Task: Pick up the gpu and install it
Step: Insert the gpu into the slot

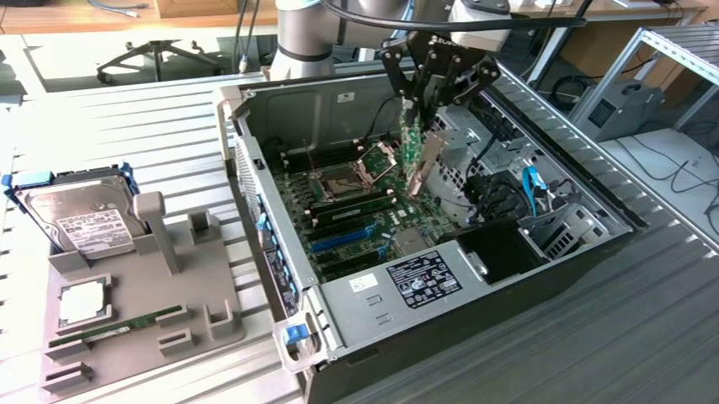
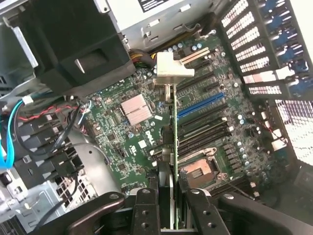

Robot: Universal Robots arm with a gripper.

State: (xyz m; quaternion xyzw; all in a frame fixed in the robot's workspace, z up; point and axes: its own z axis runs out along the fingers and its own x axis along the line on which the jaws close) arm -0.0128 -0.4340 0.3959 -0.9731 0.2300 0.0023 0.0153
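Both fingers of my pincer (image 1: 422, 112) clamp the gpu (image 1: 416, 160) by its flat faces, edge down over the motherboard (image 1: 365, 210), so, I reckon, its connector can meet a slot squarely.

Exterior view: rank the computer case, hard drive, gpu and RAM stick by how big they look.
1. computer case
2. hard drive
3. gpu and RAM stick: not ranked. The RAM stick looks like a long thin strip, the gpu shorter but wider.
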